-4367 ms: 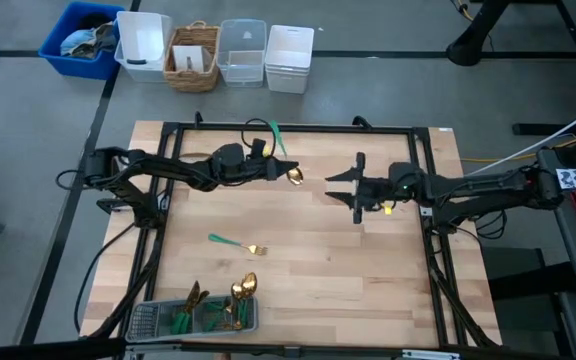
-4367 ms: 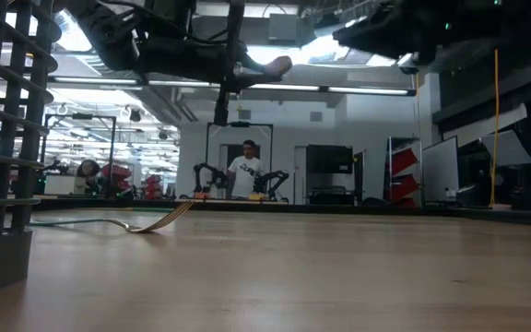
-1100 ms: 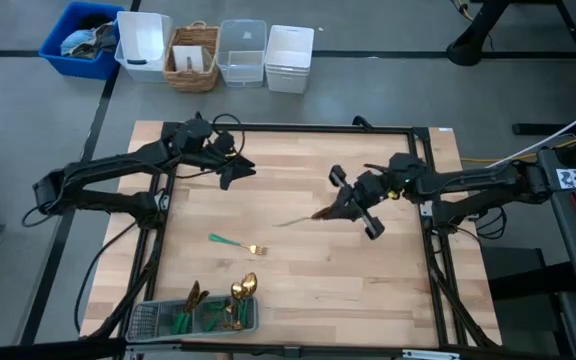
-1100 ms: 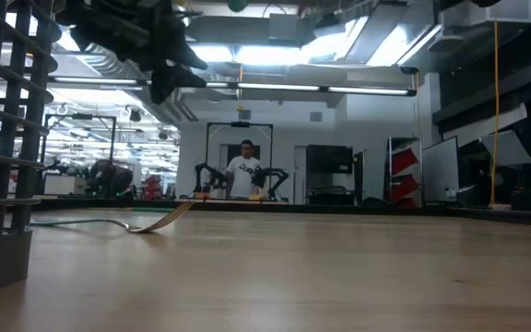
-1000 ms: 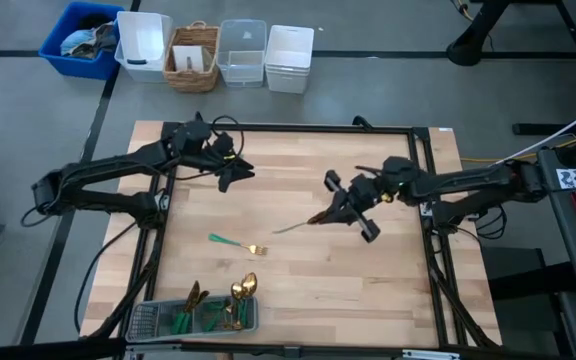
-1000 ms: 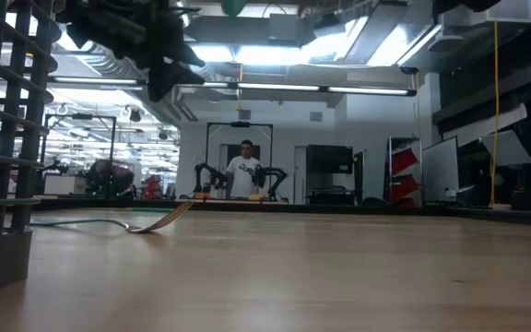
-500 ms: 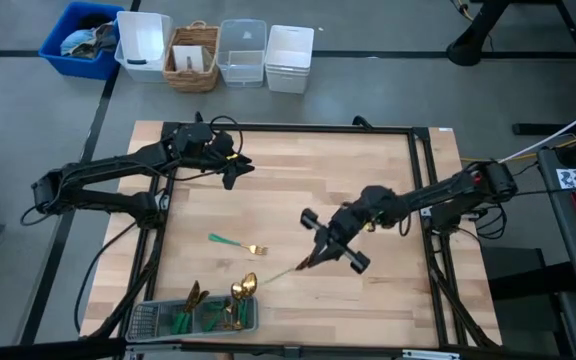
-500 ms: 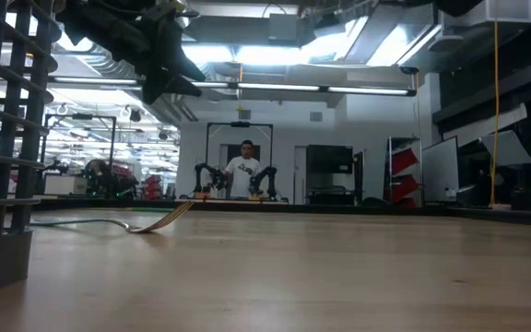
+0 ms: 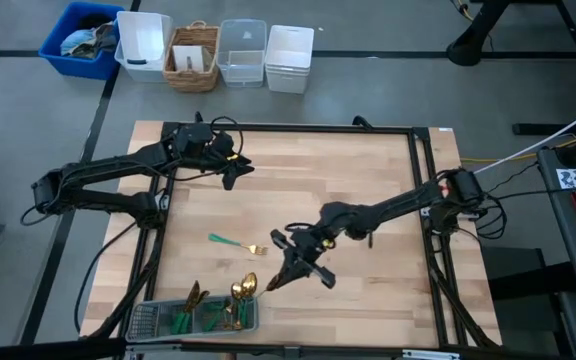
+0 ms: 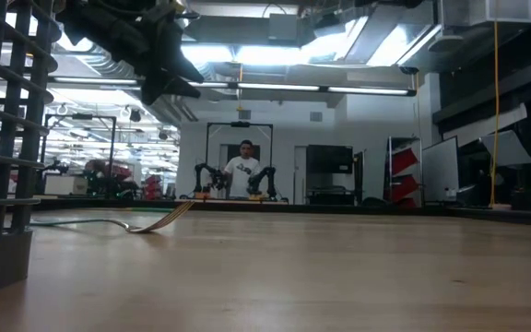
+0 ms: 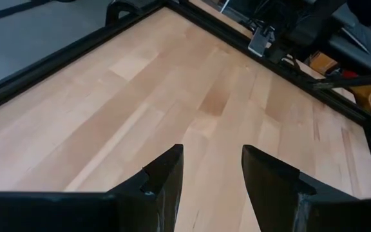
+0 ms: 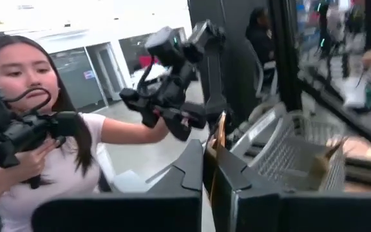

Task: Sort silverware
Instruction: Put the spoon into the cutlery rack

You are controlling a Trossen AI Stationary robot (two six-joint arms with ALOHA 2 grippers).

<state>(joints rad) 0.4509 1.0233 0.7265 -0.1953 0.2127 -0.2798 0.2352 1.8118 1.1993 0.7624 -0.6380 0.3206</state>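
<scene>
Silverware piece [image 9: 277, 281] in my closed right tool [image 9: 290, 266], near the tray [image 9: 148, 322]: light, stiff, slippery; grip its slim handle.

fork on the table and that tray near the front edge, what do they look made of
Fork: head looks like gold-toned polished metal, as it glints; the slim teal handle is matte, maybe plastic or coated metal, hard to tell. Tray: grey and slotted, likely plastic, as its thick slats look moulded in one piece.
</scene>
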